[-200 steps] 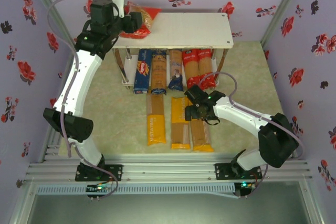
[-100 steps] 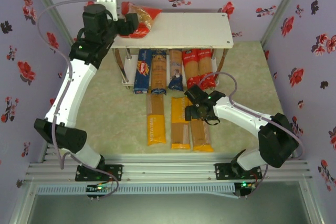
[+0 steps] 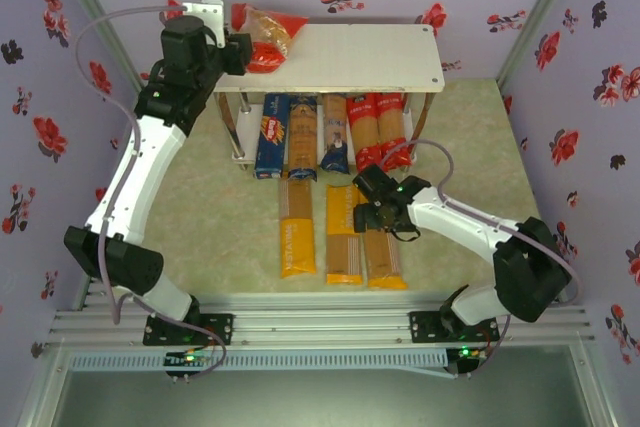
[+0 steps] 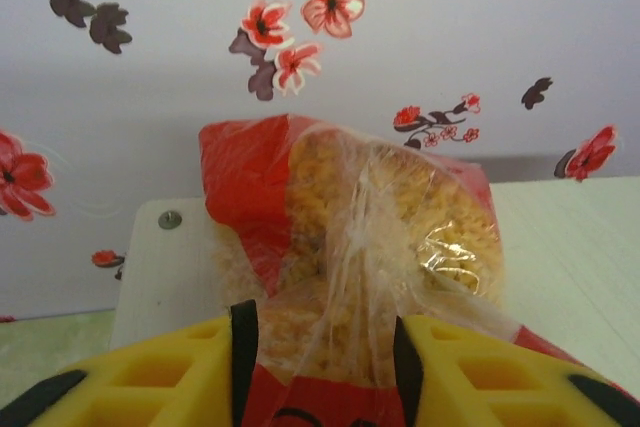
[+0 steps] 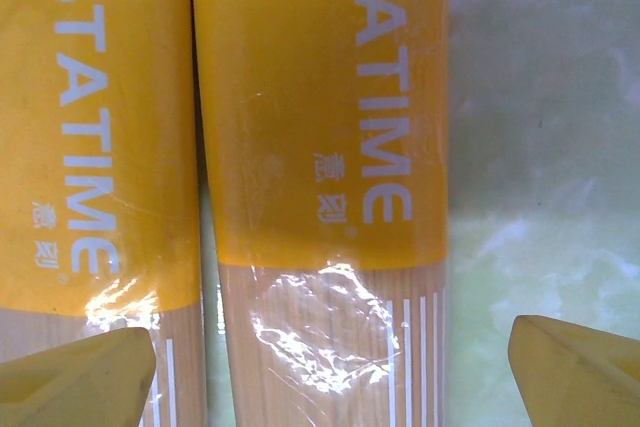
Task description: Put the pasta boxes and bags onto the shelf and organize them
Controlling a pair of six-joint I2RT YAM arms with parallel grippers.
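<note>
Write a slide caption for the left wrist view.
Left tool closing on the wide red pasta bag on the white shelf.

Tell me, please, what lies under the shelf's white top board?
A long dark-blue cardboard box, a tan see-through spaghetti packet, a shorter blue packet and two narrow red plastic packets stick out from beneath the white top board. Their far ends are covered by it.

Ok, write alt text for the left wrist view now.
The left gripper closes its yellow fingers with black pads on the near end of a wide red and clear plastic bag of short pasta, which lies on the white shelf board near its screwed corner. A pale flowered wall rises behind.
</note>
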